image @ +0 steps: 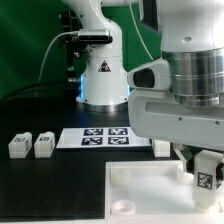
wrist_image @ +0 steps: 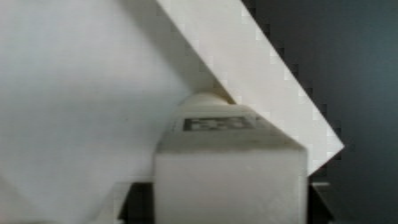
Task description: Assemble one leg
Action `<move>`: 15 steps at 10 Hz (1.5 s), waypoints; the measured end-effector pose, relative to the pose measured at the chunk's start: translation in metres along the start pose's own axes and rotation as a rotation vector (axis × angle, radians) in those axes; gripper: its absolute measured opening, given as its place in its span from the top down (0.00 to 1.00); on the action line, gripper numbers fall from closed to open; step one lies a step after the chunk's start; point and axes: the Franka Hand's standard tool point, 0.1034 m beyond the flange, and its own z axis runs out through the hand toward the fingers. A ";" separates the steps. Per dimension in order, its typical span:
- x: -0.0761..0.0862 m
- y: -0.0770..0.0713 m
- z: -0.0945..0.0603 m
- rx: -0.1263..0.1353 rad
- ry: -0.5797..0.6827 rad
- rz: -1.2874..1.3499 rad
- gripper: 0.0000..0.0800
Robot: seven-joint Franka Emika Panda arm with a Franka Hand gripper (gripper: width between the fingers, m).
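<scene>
My gripper [image: 207, 180] is shut on a leg [image: 208, 168], a small white post with a black-and-white tag. It holds the leg at the right part of the white square panel [image: 140, 192] in the exterior view. In the wrist view the leg [wrist_image: 222, 160] fills the space between my dark fingers [wrist_image: 143, 203], and its far end meets the slanting edge of the panel [wrist_image: 89, 100]. I cannot tell whether the leg sits in a socket. Two more legs [image: 20, 146] [image: 44, 146] lie side by side at the exterior view's left.
The marker board [image: 98, 137] lies flat behind the panel, in front of the robot base [image: 103, 85]. Another small white leg [image: 162, 147] lies just right of the marker board, partly hidden by my hand. The table is black, with a green backdrop behind.
</scene>
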 end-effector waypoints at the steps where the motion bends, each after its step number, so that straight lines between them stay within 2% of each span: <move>1: 0.002 0.001 0.000 0.014 -0.013 0.185 0.64; 3: 0.002 0.003 0.001 0.050 -0.048 0.596 0.64; 5: 0.000 0.003 0.001 0.102 -0.066 0.976 0.63; 6: 0.001 0.003 0.001 0.102 -0.073 1.059 0.63; 7: 0.000 0.003 0.001 0.103 -0.071 1.019 0.52; 8: 0.000 0.003 0.002 0.103 -0.069 0.962 0.52; 9: -0.005 -0.002 -0.001 0.085 -0.067 0.811 0.30; 10: -0.008 -0.007 -0.003 0.093 -0.058 0.687 0.30; 11: -0.009 -0.010 -0.005 0.109 -0.035 0.500 0.21; 14: -0.007 -0.008 -0.003 0.108 -0.018 0.203 0.19; 15: -0.006 -0.005 -0.002 0.086 -0.004 0.034 0.19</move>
